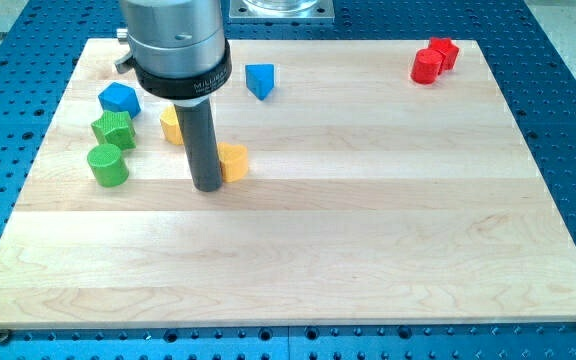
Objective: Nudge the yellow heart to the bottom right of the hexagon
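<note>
The yellow heart (233, 160) lies on the wooden board, left of centre. My tip (207, 186) stands right against its left side. A second yellow block, the hexagon (171, 125), sits up and to the left of the heart, partly hidden behind the rod. The heart lies to the lower right of that hexagon.
A blue block (119, 98) and two green blocks (113, 129) (107, 165) cluster at the view's left. A blue triangular block (259, 80) lies near the top centre. Two red blocks (427, 66) (445, 52) touch at the top right. The board's edge (288, 322) borders blue perforated table.
</note>
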`<action>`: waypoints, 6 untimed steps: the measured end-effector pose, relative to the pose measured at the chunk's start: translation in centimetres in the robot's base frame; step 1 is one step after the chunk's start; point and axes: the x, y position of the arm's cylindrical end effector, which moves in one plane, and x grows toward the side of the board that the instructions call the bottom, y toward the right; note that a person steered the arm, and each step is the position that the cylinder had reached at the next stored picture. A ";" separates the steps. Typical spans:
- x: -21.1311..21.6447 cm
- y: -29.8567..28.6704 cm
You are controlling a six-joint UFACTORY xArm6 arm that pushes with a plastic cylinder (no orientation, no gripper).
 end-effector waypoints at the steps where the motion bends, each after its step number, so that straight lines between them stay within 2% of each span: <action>1: 3.4 3.7; 3: -1.1 3.4; 4: -1.7 2.2; 5: -2.1 8.8; 6: -8.3 14.4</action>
